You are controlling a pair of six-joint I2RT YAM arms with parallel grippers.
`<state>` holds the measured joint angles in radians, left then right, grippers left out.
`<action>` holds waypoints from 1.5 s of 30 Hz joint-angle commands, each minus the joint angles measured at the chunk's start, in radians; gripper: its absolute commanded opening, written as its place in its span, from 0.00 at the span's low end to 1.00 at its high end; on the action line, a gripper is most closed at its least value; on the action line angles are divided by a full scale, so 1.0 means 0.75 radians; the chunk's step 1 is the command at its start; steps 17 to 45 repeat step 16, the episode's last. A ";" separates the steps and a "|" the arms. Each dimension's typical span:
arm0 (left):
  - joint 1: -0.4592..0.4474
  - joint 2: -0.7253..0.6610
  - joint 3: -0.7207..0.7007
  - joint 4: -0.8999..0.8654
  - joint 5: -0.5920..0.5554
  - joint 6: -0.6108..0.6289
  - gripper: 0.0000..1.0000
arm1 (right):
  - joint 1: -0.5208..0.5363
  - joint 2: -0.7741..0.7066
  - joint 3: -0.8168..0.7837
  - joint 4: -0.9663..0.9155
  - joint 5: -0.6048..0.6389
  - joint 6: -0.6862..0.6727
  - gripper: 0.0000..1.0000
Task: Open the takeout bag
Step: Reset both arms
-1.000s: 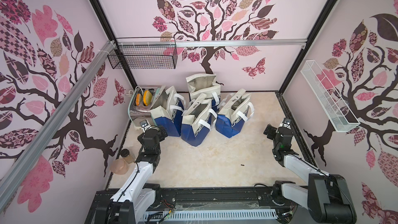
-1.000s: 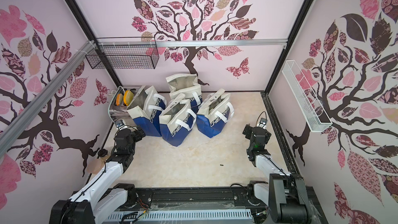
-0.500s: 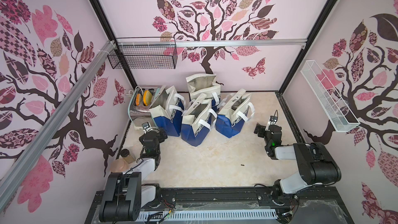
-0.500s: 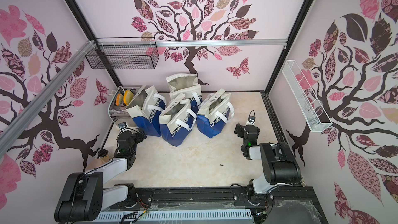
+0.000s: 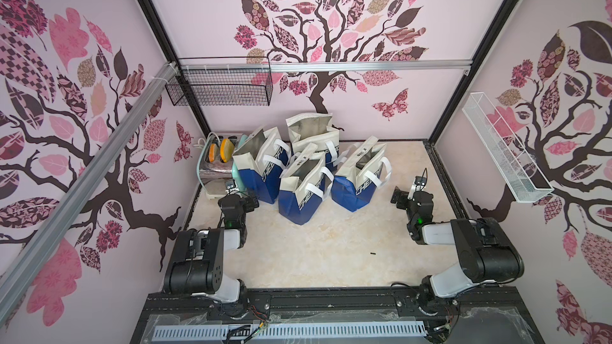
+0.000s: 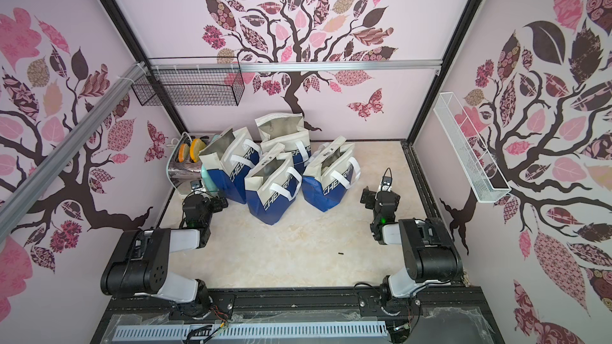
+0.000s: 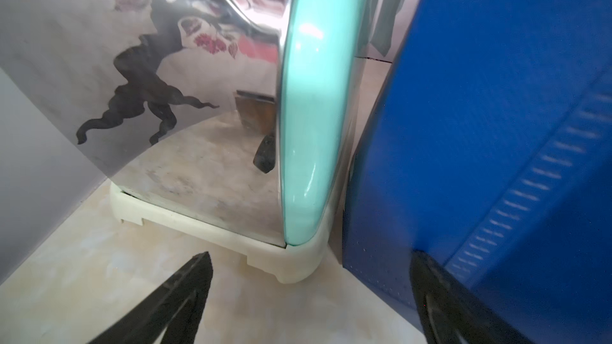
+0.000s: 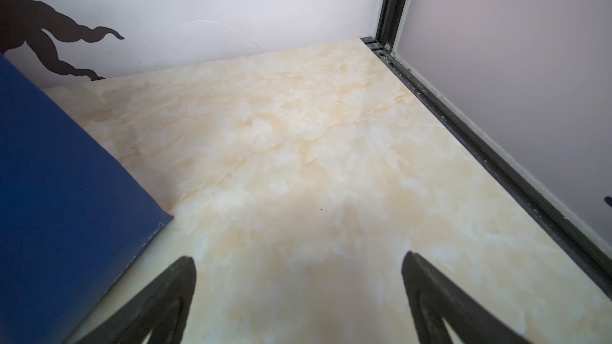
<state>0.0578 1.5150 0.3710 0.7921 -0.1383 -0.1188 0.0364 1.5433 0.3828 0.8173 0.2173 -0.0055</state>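
Several blue-and-white takeout bags with silver lining stand grouped at the back of the table, mouths gaping upward. In both top views I see the left bag (image 5: 261,167) (image 6: 228,163), the front bag (image 5: 303,190) (image 6: 271,190) and the right bag (image 5: 359,177) (image 6: 328,177). My left gripper (image 5: 248,201) (image 6: 220,205) (image 7: 311,259) is open and low by the left bag's blue base (image 7: 496,127), holding nothing. My right gripper (image 5: 399,198) (image 6: 367,198) (image 8: 298,256) is open and empty over bare table, with the right bag's blue side (image 8: 59,193) beside it.
A chrome and mint toaster (image 5: 218,160) (image 7: 314,110) with two orange slices stands at the back left, touching the left bag. A black wire basket (image 5: 218,89) hangs on the back wall and a white wire shelf (image 5: 503,150) on the right wall. A black frame rail (image 8: 496,160) edges the table.
Both arms have folded, elbows now raised near the front rail. The right gripper shifted left toward the bags and the left gripper edged right. Both grippers stayed open.
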 commanded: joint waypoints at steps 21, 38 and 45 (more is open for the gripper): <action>0.001 0.048 -0.015 0.152 0.076 0.046 0.98 | 0.017 0.007 0.041 0.016 0.016 -0.023 0.99; 0.001 0.048 -0.015 0.152 0.076 0.046 0.98 | 0.017 0.007 0.041 0.016 0.016 -0.023 0.99; 0.001 0.048 -0.015 0.152 0.076 0.046 0.98 | 0.017 0.007 0.041 0.016 0.016 -0.023 0.99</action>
